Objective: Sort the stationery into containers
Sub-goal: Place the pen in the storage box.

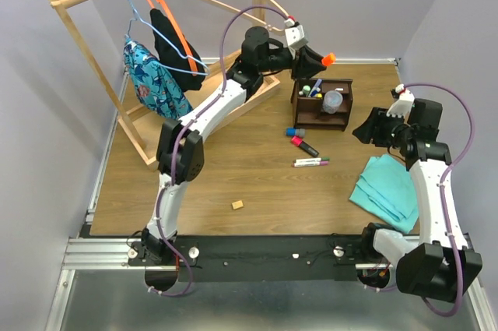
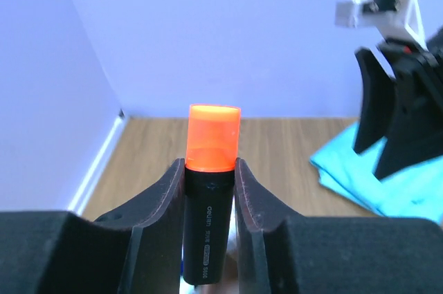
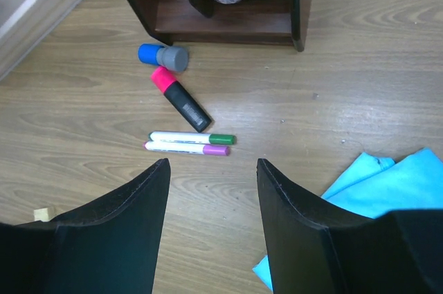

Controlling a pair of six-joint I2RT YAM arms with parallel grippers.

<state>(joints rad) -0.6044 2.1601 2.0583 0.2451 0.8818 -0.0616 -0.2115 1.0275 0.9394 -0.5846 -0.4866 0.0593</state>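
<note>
Eraser (image 1: 237, 205) lies alone near-left on the tabletop (image 1: 233, 163), unsorted. Left tool (image 2: 210, 169) is clamped on the orange highlighter (image 2: 214, 131), gripping the black barrel, with the cap poking past the fingertips. It hangs over the far edge of the organizer (image 1: 321, 109). Probably staged for a drop, but the highlighter looks closer to level than upright, so I'd tilt first. Organizer holds a few pens and a cup (image 1: 333, 100). Loose just near of it: blue-capped item (image 1: 295, 132), pink highlighter (image 1: 304, 146), two pens (image 1: 311, 163). Right tool (image 3: 212, 166) is part open, empty, right of the organizer, facing that group; likely next pick. Cloth (image 1: 389, 187) near-right, not stationery.

Left wrist view confirms a centred grip but shows no organizer; only the top view gives slot alignment. Right wrist view shows the loose pens touching, caps green and purple.
</note>
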